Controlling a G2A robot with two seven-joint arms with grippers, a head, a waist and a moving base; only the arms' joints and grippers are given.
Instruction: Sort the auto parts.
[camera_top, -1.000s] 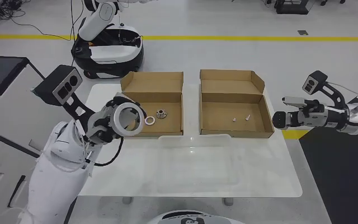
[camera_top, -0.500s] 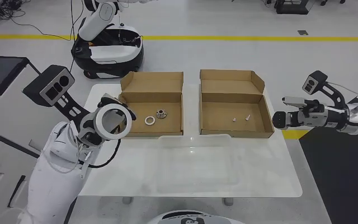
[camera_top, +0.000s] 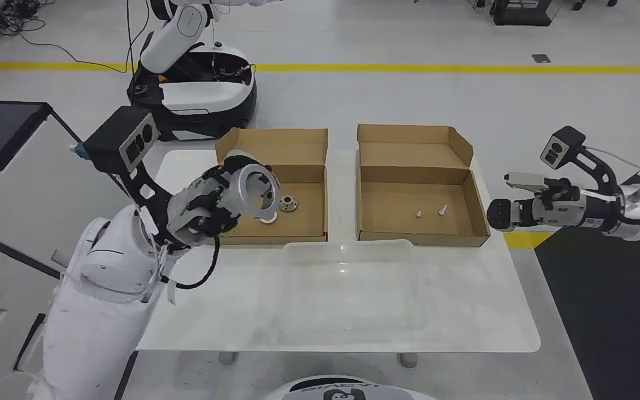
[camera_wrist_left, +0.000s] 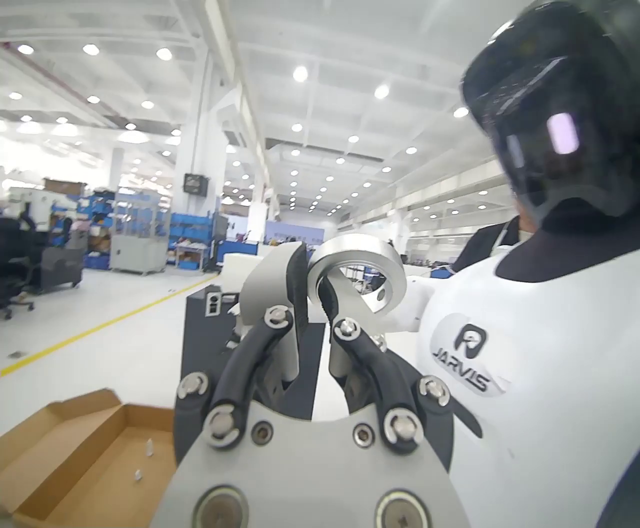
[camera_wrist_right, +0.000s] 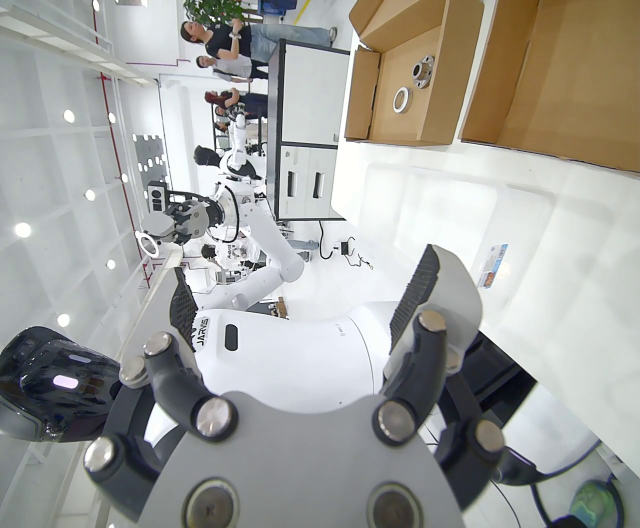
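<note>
Pale grey glossy floor (camera_top: 420, 35); yellow line (camera_top: 400, 68) runs across it beyond white tabletop (camera_top: 400, 310). Black mat (camera_top: 590, 310) on floor off tabletop's right side.

Left wrist view: large hall, high white ceiling (camera_wrist_left: 250, 30), rows of round lamps (camera_wrist_left: 300, 74) lit. White column (camera_wrist_left: 197, 145). Blue storage racks (camera_wrist_left: 192, 235) along far side, grey cabinet (camera_wrist_left: 137, 250) in front of them. Black office chair (camera_wrist_left: 15, 270) at edge.

Right wrist view: dark-framed drawer cabinet (camera_wrist_right: 305, 185) near tabletop, cables (camera_wrist_right: 345, 250) on floor beside it.
</note>
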